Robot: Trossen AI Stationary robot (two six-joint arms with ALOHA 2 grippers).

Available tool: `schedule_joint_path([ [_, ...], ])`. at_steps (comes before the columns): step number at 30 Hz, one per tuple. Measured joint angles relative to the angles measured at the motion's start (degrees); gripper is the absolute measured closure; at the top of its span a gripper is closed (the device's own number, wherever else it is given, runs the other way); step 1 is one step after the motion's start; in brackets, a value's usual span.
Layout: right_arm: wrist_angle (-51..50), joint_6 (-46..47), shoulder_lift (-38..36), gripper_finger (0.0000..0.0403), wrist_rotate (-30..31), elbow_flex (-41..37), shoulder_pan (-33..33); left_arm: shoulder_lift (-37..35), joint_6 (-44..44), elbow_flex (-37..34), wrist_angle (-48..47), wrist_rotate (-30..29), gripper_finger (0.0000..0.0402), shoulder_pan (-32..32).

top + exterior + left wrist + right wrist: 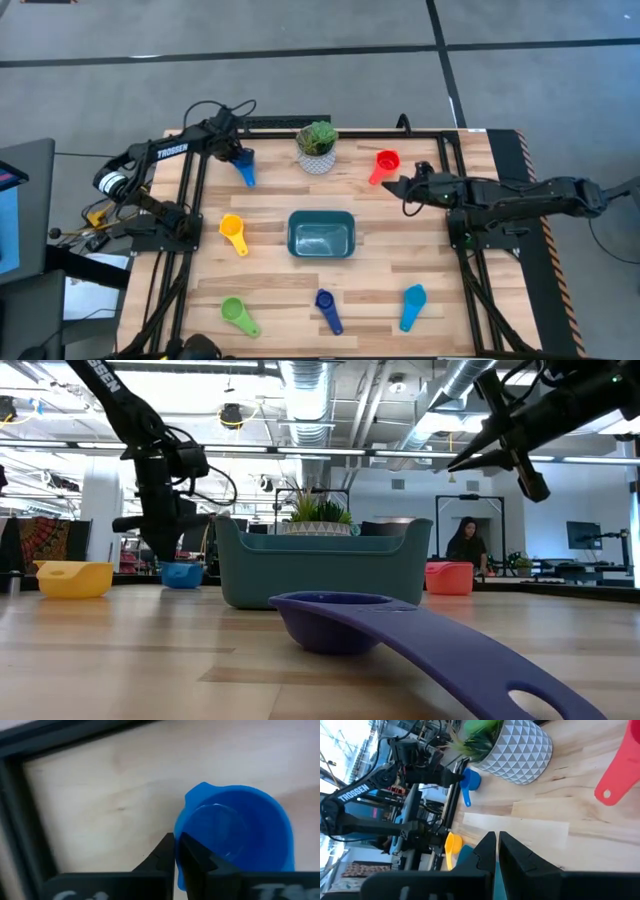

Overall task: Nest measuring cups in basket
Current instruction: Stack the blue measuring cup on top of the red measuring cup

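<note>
From above I see the bench (400,260) lit evenly and bright, with only soft, short shadows under the cups. In the low view the light comes from ceiling lamps (305,390), which glare white, and the room behind looks washed out. The dark blue cup (330,622) near the lens is large and a little soft at its handle. My left wrist view is blurred; the table behind the blue cup (235,835) is smeared. The right wrist view is sharper, with strong daylight at one corner.
</note>
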Motion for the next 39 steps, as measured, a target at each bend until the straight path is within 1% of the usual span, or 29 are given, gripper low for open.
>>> schedule_joint_path([
  [3,0.11,1.46,0.00,0.0356,2.40,0.00,2.35,-2.05,1.53,0.29,-1.73,5.06,0.0398,-0.03],
  [5,0.17,2.10,0.00,0.0356,3.93,0.00,3.99,-3.83,3.44,1.51,-4.56,7.21,0.0398,-0.15],
  [10,1.16,3.46,0.00,0.0356,8.60,0.00,7.62,-8.63,13.44,6.91,-11.01,11.71,0.0399,-1.69],
  [12,2.48,3.00,0.00,0.0356,10.14,0.00,8.49,-10.23,16.62,9.66,-12.83,13.01,0.0400,-3.25],
  [14,3.91,2.58,0.00,0.0356,10.46,0.00,8.75,-11.68,18.40,12.33,-15.05,13.89,0.0400,-5.31],
  [19,8.69,-0.70,-0.21,0.0356,8.79,0.04,8.57,-12.50,17.99,18.65,-16.04,14.08,0.0401,-13.30],
  [21,8.81,-2.70,-0.65,0.0356,7.07,0.66,8.57,-12.50,16.82,20.16,-14.25,13.48,0.0401,-16.94],
  [24,8.30,-6.04,-1.86,0.0356,4.14,2.63,7.92,-12.48,11.88,20.61,-7.54,11.02,0.0401,-22.21],
  [29,1.84,-11.38,-4.87,0.0356,-1.62,7.50,5.61,-10.95,4.44,20.68,4.45,6.08,0.0401,-28.31],
  [34,-9.38,-17.41,-7.09,0.0356,-5.00,14.00,3.40,-5.09,-2.05,20.65,14.84,4.93,0.0401,-32.24],
  [38,-18.65,-20.77,-7.78,0.0356,-5.28,19.05,2.45,0.89,-6.28,20.84,21.90,4.24,0.0401,-35.24],
  [39,-20.43,-21.32,-7.82,0.0356,-5.30,20.08,2.37,2.45,-7.18,21.69,22.16,4.06,0.0401,-35.75],
])
